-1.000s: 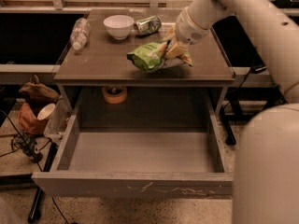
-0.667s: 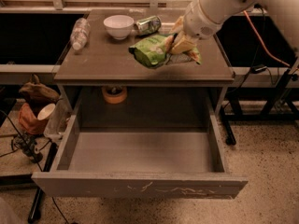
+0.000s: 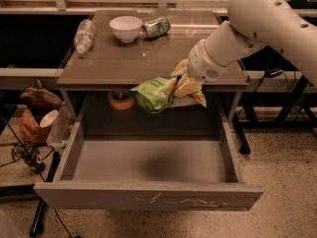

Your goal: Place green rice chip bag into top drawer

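The green rice chip bag [image 3: 153,93] is a crinkly light-green bag held in the air in front of the table's edge, above the back of the open top drawer [image 3: 148,162]. My gripper [image 3: 182,86] is shut on the bag's right end, with the white arm reaching in from the upper right. The drawer is pulled fully out, its flat grey floor bare, with the bag's shadow on it. Its scratched front panel [image 3: 148,197] faces the camera.
On the tabletop [image 3: 124,63] stand a white bowl [image 3: 125,28], a green-silver can [image 3: 157,26] lying on its side and a plastic bottle [image 3: 84,34] at the left edge. A tape roll [image 3: 120,100] sits under the table. Bags and cables lie on the floor at left.
My gripper has carried the bag off the tabletop, toward the camera and down, so it now hangs over the open drawer. The arm has swung forward with it.
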